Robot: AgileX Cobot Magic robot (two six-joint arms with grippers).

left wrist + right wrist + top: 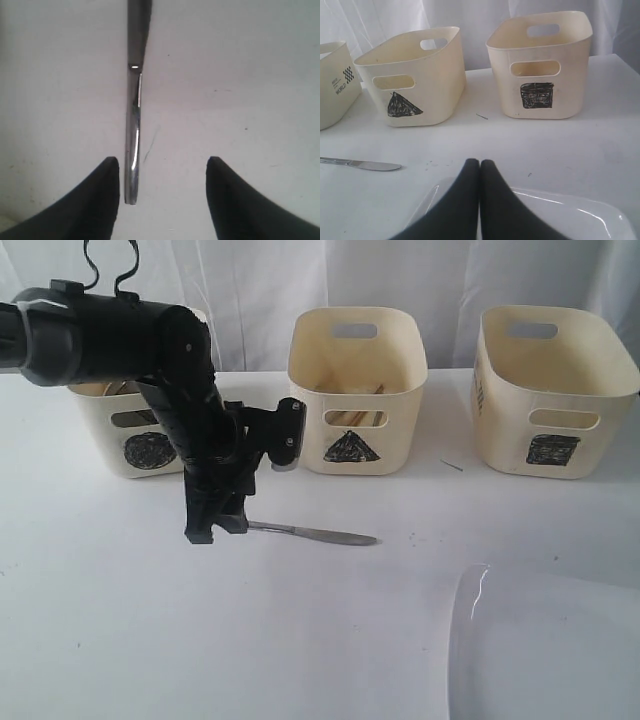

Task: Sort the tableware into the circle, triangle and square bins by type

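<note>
While spread, left hand (pixel 162 161) astride knife (pixel 133 125).

Left end effector (pixel 213 525) low over knife (pixel 320 533) handle, perhaps touching, three marked bins (pixel 357 360) behind, white plate (pixel 545 640) at near right

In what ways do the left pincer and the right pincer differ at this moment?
The left pincer is open, its fingers wide apart; the right pincer is shut, fingers pressed together. The left pincer straddles the steel knife on the table; the right pincer is over the white plate, holding nothing. Both have black fingers.
</note>
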